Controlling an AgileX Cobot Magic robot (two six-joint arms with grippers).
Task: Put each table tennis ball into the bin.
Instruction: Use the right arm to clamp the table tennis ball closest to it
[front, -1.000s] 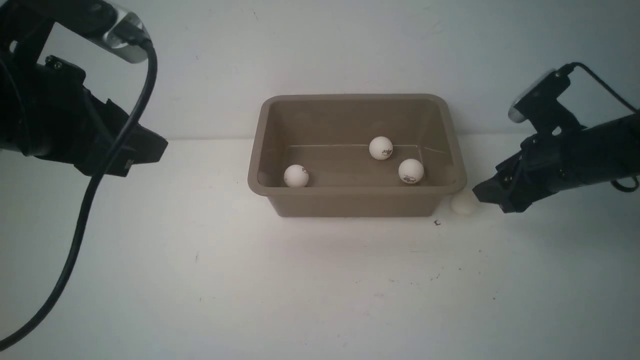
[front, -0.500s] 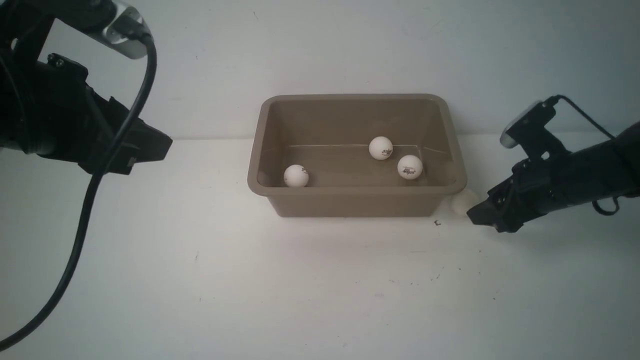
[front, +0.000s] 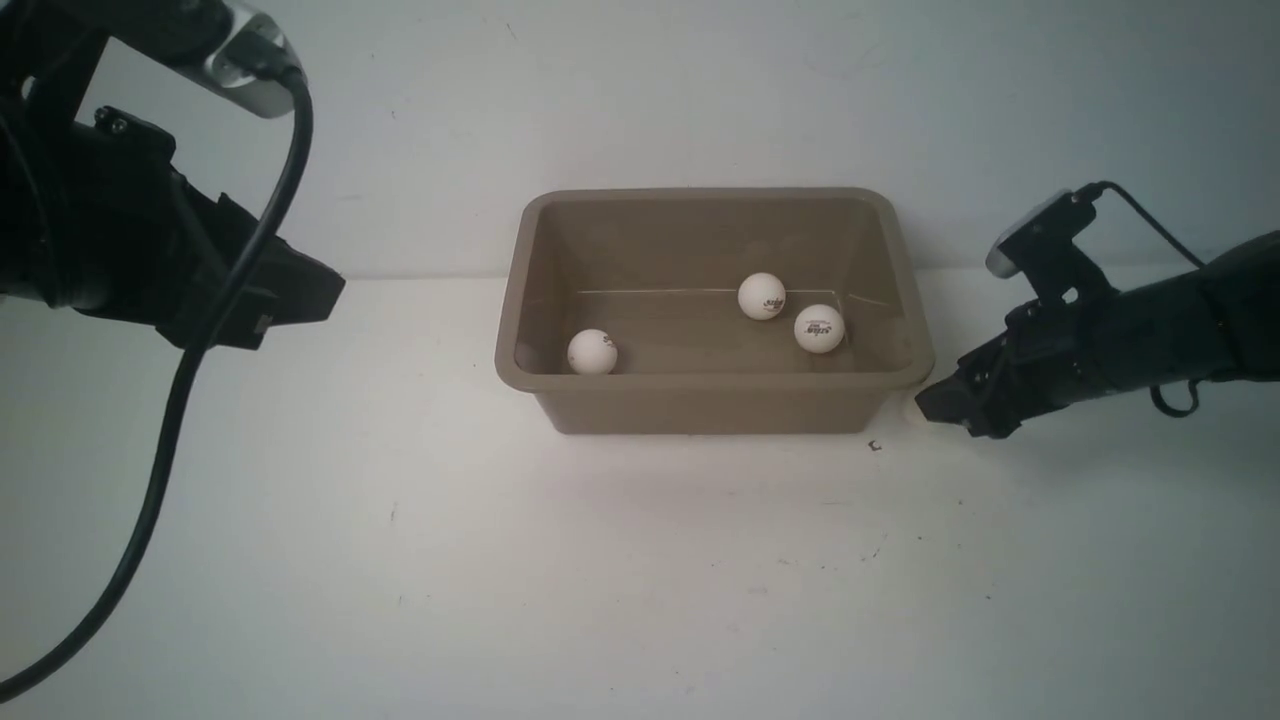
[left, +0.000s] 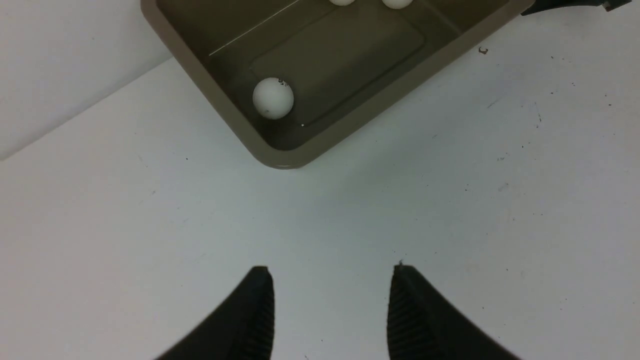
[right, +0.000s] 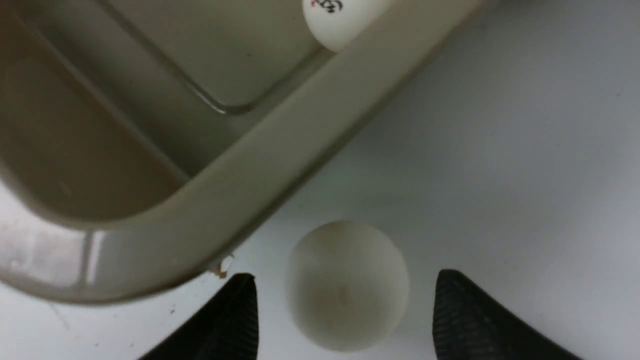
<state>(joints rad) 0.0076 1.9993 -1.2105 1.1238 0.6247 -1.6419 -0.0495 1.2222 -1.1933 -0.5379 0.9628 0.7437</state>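
The taupe bin (front: 700, 382) stands mid-table with three table tennis balls inside (front: 592, 352) (front: 762, 296) (front: 819, 328). One more white ball (right: 347, 285) lies on the table just outside the bin's near right corner (right: 280, 165). My right gripper (right: 345, 274) is low at that corner (front: 925, 408), open, a finger on each side of this ball with gaps showing. In the front view that ball is hidden behind the gripper. My left gripper (left: 331, 269) hangs left of the bin (front: 325, 290), open and empty.
The bin's flared rim (right: 165, 235) sits very close to one right fingertip (right: 242, 300). A small dark speck (front: 875, 446) lies on the white table by the bin's front right corner. A black cable (front: 170, 420) hangs from the left arm.
My right gripper has dropped and slid left toward the bin's corner, coming around the outside ball. The rightmost ball in the bin rolled slightly back. The left arm barely moved.
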